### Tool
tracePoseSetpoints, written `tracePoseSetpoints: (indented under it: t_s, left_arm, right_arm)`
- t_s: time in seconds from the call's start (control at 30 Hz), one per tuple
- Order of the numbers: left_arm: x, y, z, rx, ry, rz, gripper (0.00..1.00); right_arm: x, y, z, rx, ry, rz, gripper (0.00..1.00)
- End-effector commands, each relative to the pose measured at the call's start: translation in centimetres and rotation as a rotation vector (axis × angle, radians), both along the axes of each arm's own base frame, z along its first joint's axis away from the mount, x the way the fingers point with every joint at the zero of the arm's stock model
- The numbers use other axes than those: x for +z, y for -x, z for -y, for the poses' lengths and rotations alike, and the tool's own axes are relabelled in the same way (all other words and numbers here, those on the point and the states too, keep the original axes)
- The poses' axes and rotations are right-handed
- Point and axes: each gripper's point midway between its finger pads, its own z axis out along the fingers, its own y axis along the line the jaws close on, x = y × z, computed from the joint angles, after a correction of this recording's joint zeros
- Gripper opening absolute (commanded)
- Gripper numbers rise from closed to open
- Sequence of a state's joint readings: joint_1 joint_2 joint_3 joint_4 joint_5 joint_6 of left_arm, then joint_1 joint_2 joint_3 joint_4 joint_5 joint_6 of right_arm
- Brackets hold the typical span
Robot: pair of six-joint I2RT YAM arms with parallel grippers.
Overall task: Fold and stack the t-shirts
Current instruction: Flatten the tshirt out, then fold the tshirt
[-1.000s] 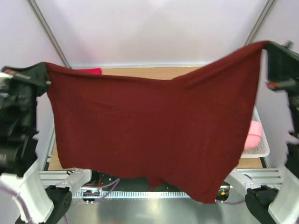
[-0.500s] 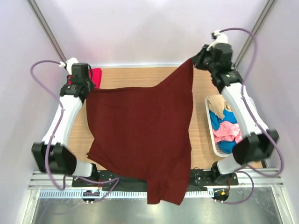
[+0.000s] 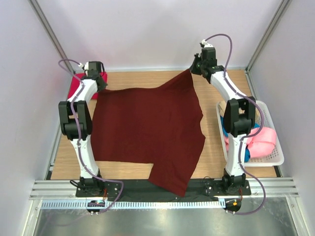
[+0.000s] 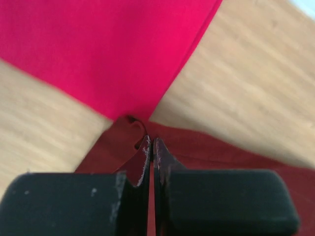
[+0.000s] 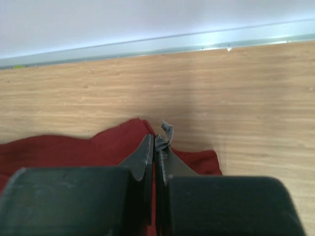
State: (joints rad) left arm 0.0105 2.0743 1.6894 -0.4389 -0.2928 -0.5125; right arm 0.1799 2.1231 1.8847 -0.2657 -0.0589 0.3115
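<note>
- Nearest to you, one corner of the dark maroon t-shirt (image 3: 147, 128) goes past the near edge of the counter (image 3: 118, 170), between the two arm bases.
- The rest of that shirt lies spread open on the wood. It covers most of the middle, from the left arm across to the right arm.
- Its near edge on the left side is straight. On the right side the cloth runs down at a slant to that near corner.
- To your right, the white basket (image 3: 275, 160) sits on the counter beside the right arm. A pink t-shirt (image 3: 263, 142) is bunched up inside it. The arm partly hides the other things in there.
- Farther back on the left, the left tool (image 3: 101, 84) is pinched tight on the shirt's far left corner. In the left wrist view, the left tool (image 4: 150, 142) has its jaws pressed together with a fold of maroon cloth between them.
- Just behind that corner lies the bright red t-shirt (image 3: 75, 87). In the wrist view the bright red t-shirt (image 4: 98, 49) is flat on the wood, and the maroon corner touches its edge.
- Far back on the right, the right tool (image 3: 193, 70) is pinched tight on the shirt's far right corner. The cloth is pulled to a point there.
- In the right wrist view, the right tool (image 5: 155, 142) has its jaws pressed together on the maroon cloth. A small grey bit (image 5: 166, 132) pokes up at the tips. You cannot tell what it is.
- Behind both tools there is bare wood, then a pale rail (image 5: 197, 44) along the back.
</note>
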Motion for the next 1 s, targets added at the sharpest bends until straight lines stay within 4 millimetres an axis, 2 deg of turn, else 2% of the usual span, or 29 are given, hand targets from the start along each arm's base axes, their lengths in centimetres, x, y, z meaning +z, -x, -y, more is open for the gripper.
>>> tracePoseSetpoints:
  t_s: [0.0,0.03,0.17,0.27,0.3,0.53,0.63,0.67,0.7,0.73,0.77,0.97]
  left_arm:
    - [3.5,-3.2,-1.3,0.002,-0.016,0.111,0.0]
    - [3.9,-3.6,-1.6,0.01,-0.015,0.122,0.0]
    - [3.5,-3.9,-2.4,0.006,-0.013,0.108,0.0]
    - [3.5,-4.1,-3.3,-0.005,-0.027,0.102,0.0]
    - [3.3,-3.9,-3.4,-0.008,-0.026,0.086,0.0]
    - [2.2,-3.2,-5.2,0.003,-0.034,0.042,0.0]
    - [1.7,-3.2,-4.7,-0.015,-0.016,0.026,0.0]
    - [1.6,-3.1,-4.6,-0.015,-0.013,0.022,0.0]
    - [1.4,-2.9,-4.7,-0.01,-0.012,0.011,0.0]
    - [1.5,-2.9,-4.8,-0.004,-0.015,0.009,0.0]
    - [1.3,-2.6,-5.1,0.008,-0.022,-0.005,0.0]
    - [1.1,-1.7,-5.7,0.026,-0.048,-0.069,0.0]
  right_arm:
    - [4.6,-2.0,0.0,0.005,0.0,0.108,0.01]
    - [4.8,-2.2,0.0,0.004,0.0,0.11,0.01]
    - [4.7,-1.6,0.4,-0.009,0.015,0.077,0.01]
    - [4.9,-0.1,0.6,-0.017,0.014,0.026,0.01]
    - [5.4,0.8,0.8,-0.026,0.009,0.012,0.01]
    - [3.8,5.8,0.8,-0.05,-0.02,-0.129,0.01]
    - [3.0,7.6,1.1,-0.057,-0.014,-0.184,0.01]
    - [4.0,8.3,1.0,-0.054,-0.025,-0.173,0.01]
    - [3.4,9.0,0.9,-0.051,-0.032,-0.194,0.01]
    - [4.4,9.7,0.9,-0.05,-0.04,-0.177,0.01]
    - [4.4,10.3,0.6,-0.046,-0.046,-0.187,0.01]
    - [3.0,13.6,0.0,-0.027,-0.053,-0.253,0.01]
